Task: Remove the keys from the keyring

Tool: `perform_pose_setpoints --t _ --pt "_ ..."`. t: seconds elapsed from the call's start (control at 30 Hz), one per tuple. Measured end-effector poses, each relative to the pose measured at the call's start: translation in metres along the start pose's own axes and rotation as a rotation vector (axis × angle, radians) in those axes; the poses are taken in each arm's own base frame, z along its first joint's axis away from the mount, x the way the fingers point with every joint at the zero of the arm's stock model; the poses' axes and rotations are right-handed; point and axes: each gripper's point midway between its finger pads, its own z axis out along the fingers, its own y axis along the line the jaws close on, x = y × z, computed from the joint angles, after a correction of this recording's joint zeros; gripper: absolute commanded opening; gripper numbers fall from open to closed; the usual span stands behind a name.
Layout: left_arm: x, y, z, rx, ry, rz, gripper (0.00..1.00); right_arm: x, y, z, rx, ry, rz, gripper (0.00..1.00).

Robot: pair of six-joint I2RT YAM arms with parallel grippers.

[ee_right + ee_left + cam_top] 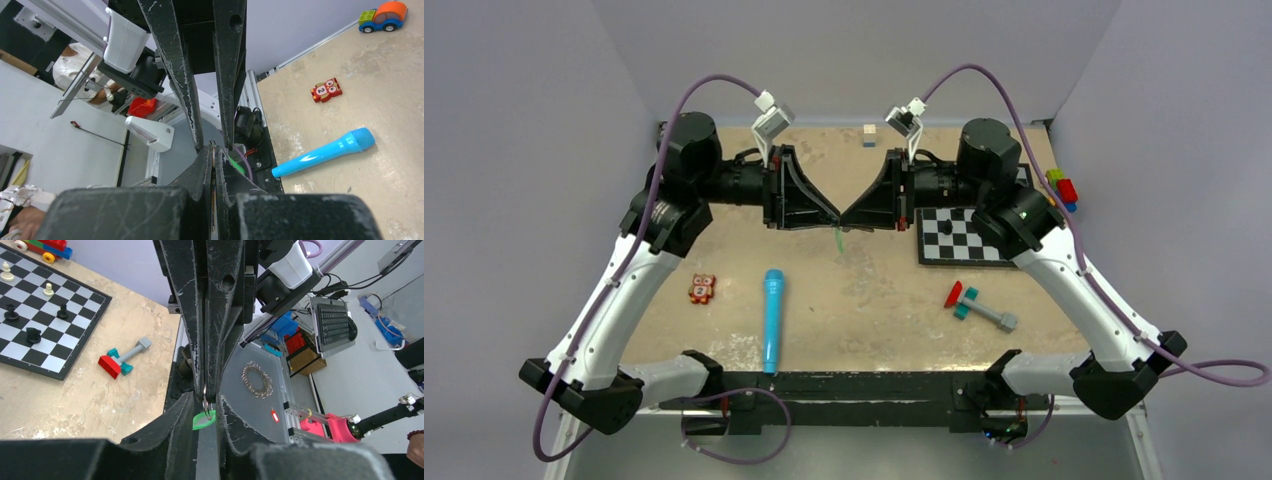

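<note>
1. Progress looks slight to me. The keyring (pixel 206 403) hangs in the air over the middle of the counter (pixel 874 290), somewhat nearer its far edge than its near one, where the two arms meet tip to tip.
2. Right pincer (pixel 854 213): its jaws are pressed together on the thin metal of the ring, as both wrist views show.
3. Left pincer (pixel 829 212): its jaws stand a little apart, straddling the other's tips. A green key tag (pixel 202 420) sits in the gap, and I cannot tell whether the jaws bear on it or only flank it.
4. The green piece dangles from the ring, so by my reckoning nothing has come off yet. I see no loose key lying anywhere on the counter. How many keys hang there is hidden between the fingers.
5. What is left, as I judge it, is the whole job: working each key round the coil and off.
6. Writing is scarce. A red tile (pixel 702 289) toward the left edge bears round printed eyes and the digit 2.
7. The chessboard (pixel 969 235) by the right edge and the blue toy microphone (pixel 772 318) near the near edge show no lettering. No brand is legible on either arm.
</note>
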Motion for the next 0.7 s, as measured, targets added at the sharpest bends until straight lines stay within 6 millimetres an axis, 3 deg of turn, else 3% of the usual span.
perform_pose_setpoints --t 0.27,0.7 --pt "0.001 -0.005 -0.001 0.022 0.005 0.01 0.01 0.0 0.002 0.0 -0.023 0.003 0.008 0.0" --pt "-0.008 -0.028 -0.002 0.142 -0.019 -0.004 0.0 -0.007 0.028 -0.002 -0.171 -0.001 -0.007 0.0"
